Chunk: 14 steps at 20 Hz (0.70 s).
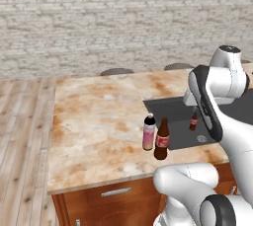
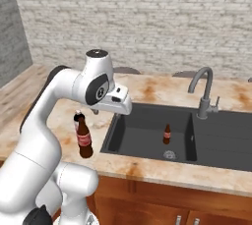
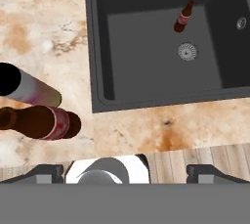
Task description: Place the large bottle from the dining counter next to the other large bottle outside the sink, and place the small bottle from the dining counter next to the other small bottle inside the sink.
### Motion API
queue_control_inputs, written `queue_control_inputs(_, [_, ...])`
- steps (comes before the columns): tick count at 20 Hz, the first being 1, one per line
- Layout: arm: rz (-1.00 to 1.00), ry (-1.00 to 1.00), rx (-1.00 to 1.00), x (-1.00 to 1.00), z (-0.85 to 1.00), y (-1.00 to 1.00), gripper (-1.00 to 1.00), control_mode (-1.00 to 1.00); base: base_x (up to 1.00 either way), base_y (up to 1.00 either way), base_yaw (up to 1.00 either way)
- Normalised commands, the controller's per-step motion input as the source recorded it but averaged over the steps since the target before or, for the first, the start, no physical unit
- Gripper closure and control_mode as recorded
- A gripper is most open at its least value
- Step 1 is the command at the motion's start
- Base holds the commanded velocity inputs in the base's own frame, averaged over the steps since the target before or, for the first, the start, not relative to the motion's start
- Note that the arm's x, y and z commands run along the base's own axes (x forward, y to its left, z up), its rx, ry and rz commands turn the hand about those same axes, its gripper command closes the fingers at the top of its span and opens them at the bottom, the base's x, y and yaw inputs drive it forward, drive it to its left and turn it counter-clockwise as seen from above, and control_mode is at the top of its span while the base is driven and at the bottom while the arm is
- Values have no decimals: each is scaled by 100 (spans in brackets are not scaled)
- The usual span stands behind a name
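On the tabletop, the large bottle stands upright just beside the other large bottle, both close to the left edge of the sink. Inside the sink, the other small bottle stands upright near the drain. The faucet rises behind the basin.

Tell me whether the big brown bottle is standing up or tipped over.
Upright. The brown bottle stands on its base on the counter, neck pointing up, right beside the pink bottle, just outside the sink.
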Motion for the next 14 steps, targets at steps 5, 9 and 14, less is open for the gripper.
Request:
queue_control_inputs(5, [0,0,0,0,0,0,-100,100,-100,-18,-6])
queue_control_inputs(9, [0,0,0,0,0,0,-100,100,-71,-28,-7])
queue_control_inputs(14, [0,0,0,0,0,0,-100,100,4,-93,13])
